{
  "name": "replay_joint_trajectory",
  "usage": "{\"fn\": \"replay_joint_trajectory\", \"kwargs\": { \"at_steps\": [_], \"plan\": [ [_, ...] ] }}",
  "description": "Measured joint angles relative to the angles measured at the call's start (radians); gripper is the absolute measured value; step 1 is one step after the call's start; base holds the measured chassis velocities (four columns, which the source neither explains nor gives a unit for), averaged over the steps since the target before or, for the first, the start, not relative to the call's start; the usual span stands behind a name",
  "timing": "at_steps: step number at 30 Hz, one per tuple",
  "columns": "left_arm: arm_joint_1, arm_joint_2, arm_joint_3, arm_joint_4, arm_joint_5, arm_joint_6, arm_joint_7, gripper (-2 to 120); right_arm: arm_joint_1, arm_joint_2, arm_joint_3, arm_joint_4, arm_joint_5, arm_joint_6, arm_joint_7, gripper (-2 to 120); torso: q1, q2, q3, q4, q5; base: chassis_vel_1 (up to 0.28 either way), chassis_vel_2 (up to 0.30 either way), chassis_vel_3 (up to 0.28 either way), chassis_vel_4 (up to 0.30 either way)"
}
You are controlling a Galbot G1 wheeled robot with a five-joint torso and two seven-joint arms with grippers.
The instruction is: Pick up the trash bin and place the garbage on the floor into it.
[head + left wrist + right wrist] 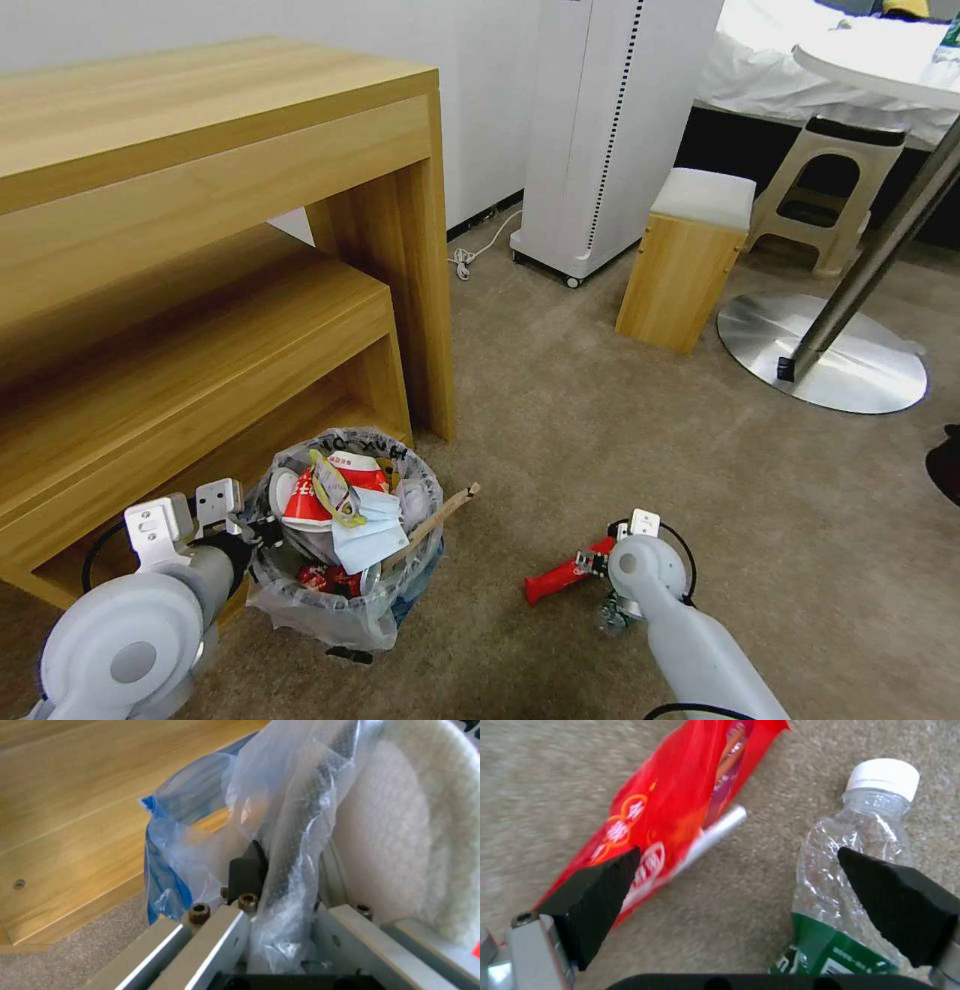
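Between wide-open right gripper (740, 877) pads: bare carpet (720, 915). Red wrapper (675, 806) under one pad, bottle (850, 870) under the other. Risk: closing here grabs neither or clips both. Left gripper (280, 885) clenched on bin (345, 540) rim, bin nearly full, stick (440, 515) could tip out.

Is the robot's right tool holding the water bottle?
No, the right tool is open above the floor, with the bottle lying loose beside the red wrapper.
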Motion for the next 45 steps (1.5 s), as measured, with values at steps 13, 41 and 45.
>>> {"fn": "replay_joint_trajectory", "kwargs": {
  "at_steps": [13,41,45],
  "plan": [
    [-0.001,-0.006,0.007,0.003,0.010,0.000,0.005,0,-0.016,-0.005,0.015,-0.006,-0.027,0.002,-0.005,100,0.000,0.000,0.000,-0.0002,0.0001,0.000,0.000,0.000,0.000],
    [-0.005,-0.012,0.016,0.008,0.026,-0.001,0.015,0,-0.162,-0.338,-0.079,0.159,-0.114,0.003,-0.062,100,0.000,0.000,0.000,-0.0002,0.0001,0.000,0.000,0.000,0.000],
    [0.001,-0.015,0.015,0.004,0.030,-0.001,0.015,0,-0.141,-0.341,-0.118,0.111,-0.149,0.003,-0.114,100,0.000,0.000,0.000,0.0000,0.0003,0.000,0.000,0.000,0.000]
  ]
}}
